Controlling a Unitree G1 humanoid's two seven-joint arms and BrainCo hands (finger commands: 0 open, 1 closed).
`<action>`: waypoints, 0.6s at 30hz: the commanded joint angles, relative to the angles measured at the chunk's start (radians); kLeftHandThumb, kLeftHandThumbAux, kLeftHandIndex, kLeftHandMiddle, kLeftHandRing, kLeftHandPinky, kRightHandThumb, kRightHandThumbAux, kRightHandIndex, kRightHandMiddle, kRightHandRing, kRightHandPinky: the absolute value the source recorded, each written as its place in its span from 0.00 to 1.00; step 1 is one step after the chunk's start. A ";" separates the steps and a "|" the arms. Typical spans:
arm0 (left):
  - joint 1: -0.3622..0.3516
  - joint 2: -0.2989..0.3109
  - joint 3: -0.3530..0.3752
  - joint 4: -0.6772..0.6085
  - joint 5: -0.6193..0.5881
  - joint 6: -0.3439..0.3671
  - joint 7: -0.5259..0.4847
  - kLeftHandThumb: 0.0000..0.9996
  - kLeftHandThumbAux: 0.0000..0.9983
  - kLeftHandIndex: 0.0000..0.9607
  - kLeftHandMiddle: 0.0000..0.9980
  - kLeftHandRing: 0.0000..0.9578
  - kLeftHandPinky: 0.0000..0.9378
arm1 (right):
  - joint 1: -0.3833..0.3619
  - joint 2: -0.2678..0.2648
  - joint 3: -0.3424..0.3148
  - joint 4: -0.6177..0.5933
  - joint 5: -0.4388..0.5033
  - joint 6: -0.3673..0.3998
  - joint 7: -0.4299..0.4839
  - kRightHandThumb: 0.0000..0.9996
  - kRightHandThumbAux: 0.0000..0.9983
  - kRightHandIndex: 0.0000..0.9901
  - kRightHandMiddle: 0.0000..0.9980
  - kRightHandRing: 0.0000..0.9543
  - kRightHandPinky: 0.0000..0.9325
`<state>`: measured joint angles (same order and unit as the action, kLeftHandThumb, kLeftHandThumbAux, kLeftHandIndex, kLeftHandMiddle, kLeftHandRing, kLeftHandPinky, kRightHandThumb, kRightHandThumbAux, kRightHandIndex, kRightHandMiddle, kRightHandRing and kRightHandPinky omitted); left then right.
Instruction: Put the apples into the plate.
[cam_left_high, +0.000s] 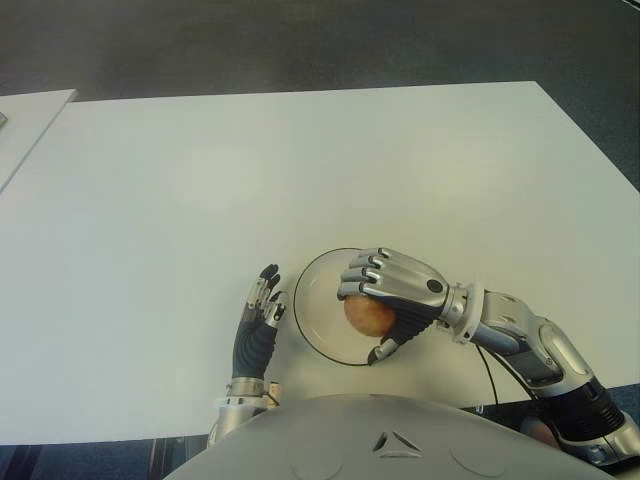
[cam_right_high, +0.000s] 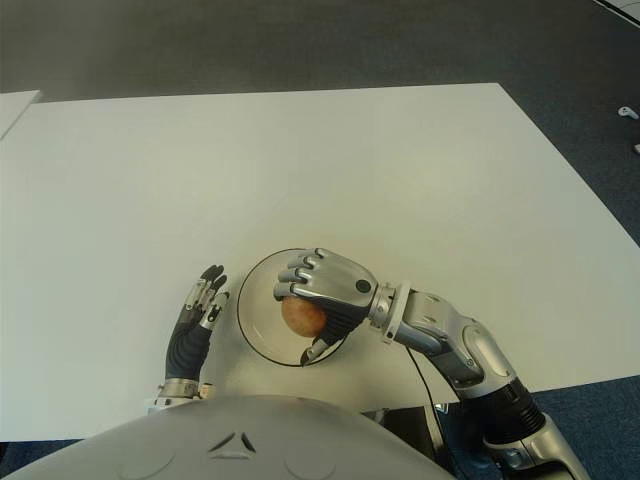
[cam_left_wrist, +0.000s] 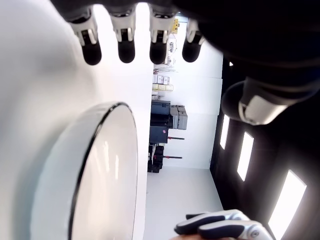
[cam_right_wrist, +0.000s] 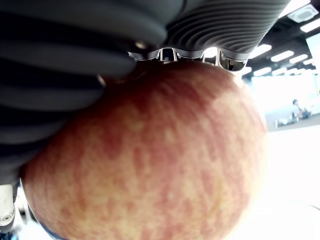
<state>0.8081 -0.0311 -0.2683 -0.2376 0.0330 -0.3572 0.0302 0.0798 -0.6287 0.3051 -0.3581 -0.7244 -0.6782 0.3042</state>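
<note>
1 apple (cam_right_wrist: 150, 160) in sight: round, red streaked over yellow, no stem or long axis to be made out. Right hand (cam_left_high: 392, 292) is curled over it from above, fingers (cam_left_high: 362, 275) and thumb wrapped around it, holding it over the near-right part of the plate (cam_left_high: 318, 300); whether it touches the plate, cannot tell. 1 plate, shallow, pale, dark-rimmed, on the white table (cam_left_high: 300, 170) near the robot's edge. Left hand (cam_left_high: 258, 325) shows just left of the plate, fingers straight, holding nothing.
</note>
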 joint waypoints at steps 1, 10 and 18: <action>0.003 0.001 -0.005 -0.010 -0.008 0.021 -0.002 0.05 0.44 0.01 0.04 0.07 0.15 | -0.019 -0.007 0.009 0.004 0.008 0.018 0.041 0.11 0.45 0.01 0.01 0.00 0.00; -0.002 -0.004 -0.008 0.002 -0.034 0.002 -0.005 0.07 0.46 0.02 0.04 0.08 0.15 | -0.035 -0.002 0.008 0.012 0.012 0.013 0.059 0.05 0.39 0.00 0.00 0.00 0.00; -0.010 -0.008 -0.008 0.006 -0.038 -0.002 -0.003 0.07 0.46 0.03 0.06 0.10 0.16 | -0.049 -0.002 0.009 0.031 0.025 0.001 0.055 0.03 0.36 0.00 0.00 0.00 0.00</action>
<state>0.8052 -0.0312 -0.2683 -0.2374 0.0004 -0.3562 0.0302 0.0434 -0.6294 0.3100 -0.3460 -0.7096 -0.6722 0.3570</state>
